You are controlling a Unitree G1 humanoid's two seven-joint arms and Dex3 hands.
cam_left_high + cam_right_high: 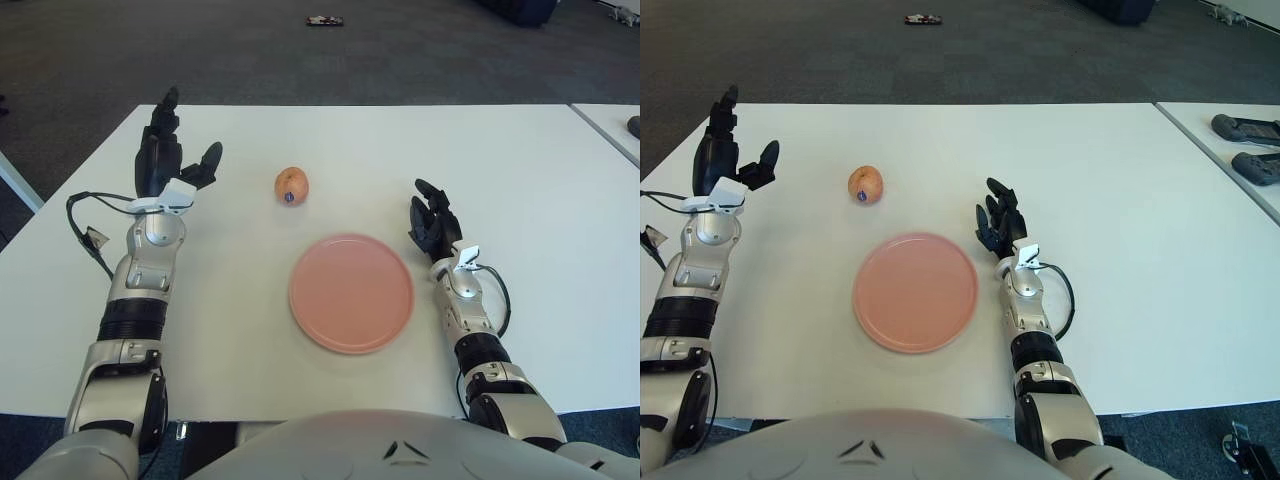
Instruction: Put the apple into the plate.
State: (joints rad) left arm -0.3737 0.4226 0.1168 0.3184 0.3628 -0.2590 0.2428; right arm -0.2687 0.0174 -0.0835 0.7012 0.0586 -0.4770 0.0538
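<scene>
An orange-red apple with a small sticker lies on the white table, behind the pink plate. The plate holds nothing. My left hand is raised to the left of the apple, about a hand's width away, with its fingers spread open and nothing in them. My right hand shows to the right of the plate, fingers relaxed and holding nothing.
A second white table stands to the right with two dark devices on it. A cable loops beside my left forearm. A small dark object lies on the carpet beyond the table.
</scene>
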